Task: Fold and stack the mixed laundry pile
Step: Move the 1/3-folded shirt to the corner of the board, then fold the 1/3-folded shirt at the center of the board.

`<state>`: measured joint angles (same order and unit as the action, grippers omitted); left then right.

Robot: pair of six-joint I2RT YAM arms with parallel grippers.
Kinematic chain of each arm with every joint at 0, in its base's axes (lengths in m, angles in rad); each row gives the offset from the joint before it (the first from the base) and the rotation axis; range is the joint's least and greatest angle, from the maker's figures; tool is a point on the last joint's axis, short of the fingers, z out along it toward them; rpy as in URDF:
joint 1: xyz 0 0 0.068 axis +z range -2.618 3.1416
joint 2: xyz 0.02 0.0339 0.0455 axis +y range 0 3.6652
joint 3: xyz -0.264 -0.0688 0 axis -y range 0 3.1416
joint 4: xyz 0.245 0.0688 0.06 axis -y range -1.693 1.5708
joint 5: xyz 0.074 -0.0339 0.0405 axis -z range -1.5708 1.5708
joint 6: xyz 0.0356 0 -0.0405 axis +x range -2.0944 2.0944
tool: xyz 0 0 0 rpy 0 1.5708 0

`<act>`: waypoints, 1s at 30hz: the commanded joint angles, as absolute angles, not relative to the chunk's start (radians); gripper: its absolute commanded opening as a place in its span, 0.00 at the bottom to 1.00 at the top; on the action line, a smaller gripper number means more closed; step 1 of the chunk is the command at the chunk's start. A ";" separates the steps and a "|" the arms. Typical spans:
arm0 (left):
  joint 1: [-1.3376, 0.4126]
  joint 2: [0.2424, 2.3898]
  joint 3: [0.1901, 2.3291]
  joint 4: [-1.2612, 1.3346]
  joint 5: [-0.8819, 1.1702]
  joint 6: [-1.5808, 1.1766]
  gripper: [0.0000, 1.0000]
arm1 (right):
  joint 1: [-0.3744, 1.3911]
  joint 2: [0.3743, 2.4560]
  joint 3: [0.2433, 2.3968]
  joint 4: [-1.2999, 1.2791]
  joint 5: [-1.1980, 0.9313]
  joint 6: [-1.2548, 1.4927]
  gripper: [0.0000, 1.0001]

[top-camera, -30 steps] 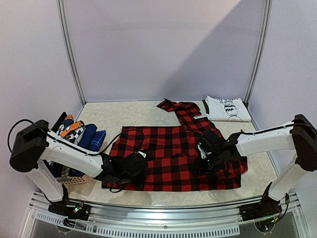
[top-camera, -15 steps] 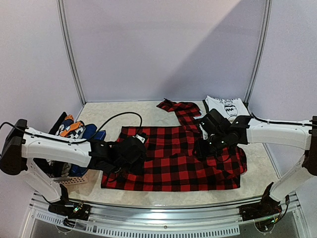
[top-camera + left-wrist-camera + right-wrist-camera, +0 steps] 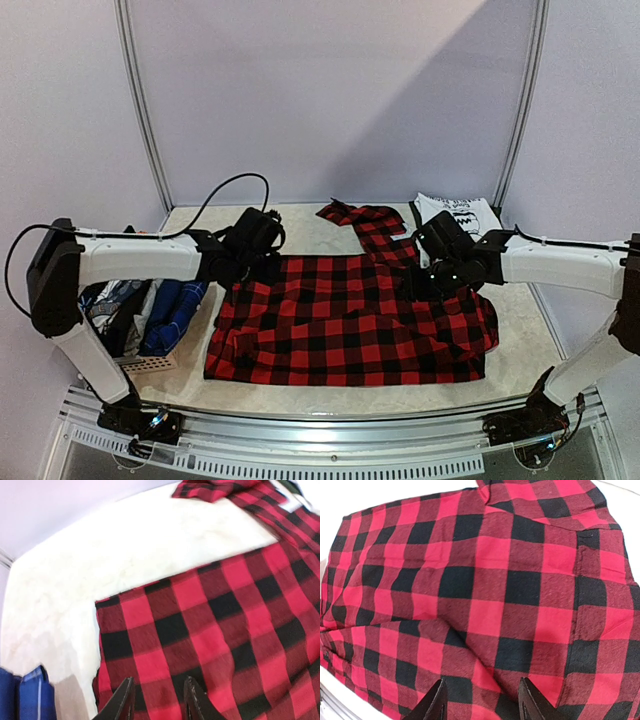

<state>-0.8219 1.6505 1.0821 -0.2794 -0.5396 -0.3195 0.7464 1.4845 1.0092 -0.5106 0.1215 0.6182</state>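
Observation:
A red-black plaid shirt [image 3: 350, 320] lies spread flat across the middle of the table, one sleeve [image 3: 365, 218] reaching toward the back. My left gripper [image 3: 238, 268] hovers over its far left corner, open, nothing between the fingers [image 3: 125, 702]; the wrist view shows the shirt [image 3: 215, 615] below them. My right gripper [image 3: 430, 285] hangs over the shirt's right part, open and empty, with plaid cloth [image 3: 485, 595] under its fingertips [image 3: 437, 702]. A folded white T-shirt with a dark print [image 3: 458, 218] rests at the back right. Blue and navy garments [image 3: 175, 310] sit in the basket at the left.
A small pinkish woven basket [image 3: 148, 364] stands at the left front beside the left arm. A black cable [image 3: 215, 195] loops above the left wrist. Metal frame posts [image 3: 145, 110] rise at the back corners. The table's front rail [image 3: 320, 440] runs below the shirt.
Both grippers have let the shirt's front part go and risen, moving toward the back. The left one swung far back to the shirt's far left corner. Both jaws widened.

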 commanded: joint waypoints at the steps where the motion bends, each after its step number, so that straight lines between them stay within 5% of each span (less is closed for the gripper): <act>1: -0.680 1.718 1.169 -0.274 -0.341 -0.298 0.34 | 0.706 1.480 0.973 -0.453 0.088 0.596 0.51; 16: -0.419 2.111 1.543 -0.474 -0.201 -0.295 0.26 | 0.612 1.522 0.957 -0.401 -0.038 0.556 0.51; 30: -0.364 2.218 1.594 -0.480 -0.142 -0.290 0.25 | 0.596 1.555 0.959 -0.375 -0.079 0.540 0.51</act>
